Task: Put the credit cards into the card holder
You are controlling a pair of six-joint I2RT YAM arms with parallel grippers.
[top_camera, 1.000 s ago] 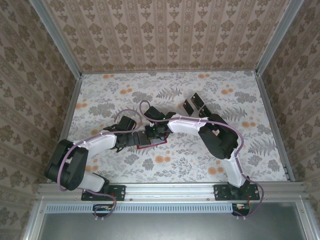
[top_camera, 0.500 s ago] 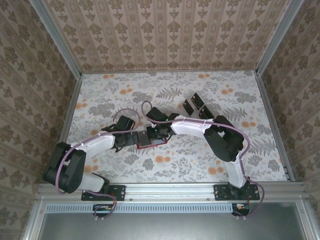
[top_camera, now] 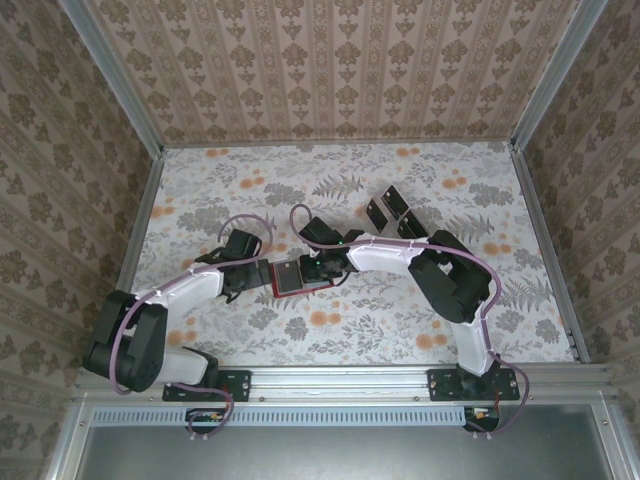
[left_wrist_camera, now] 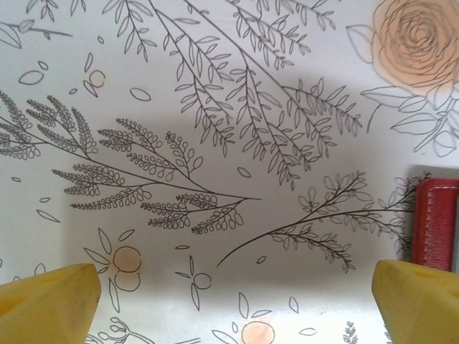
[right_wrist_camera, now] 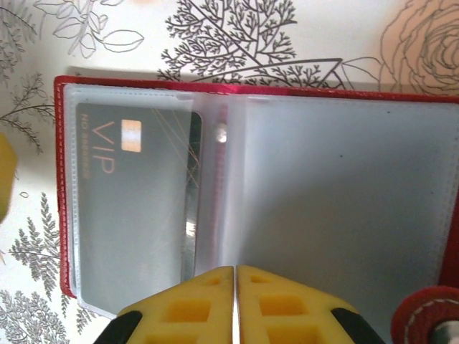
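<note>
The floral tabletop carries the open red card holder at centre frame, between the two grippers. Loose cards lie up and right of it. One grey "VIP" card sits in the holder's left clear sleeve. The right gripper is closed tight over the holder's lower edge, nothing seen between its fingertips. The left gripper gapes wide, empty, with the holder's edge at frame right.

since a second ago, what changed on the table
The left arm drew back to the left, off the wallet, with its jaws wide open. The right arm shifted a little to the right, its jaws shut over the wallet's clear sleeves. More of the open wallet is now uncovered. The loose cards at the back stayed put.
</note>
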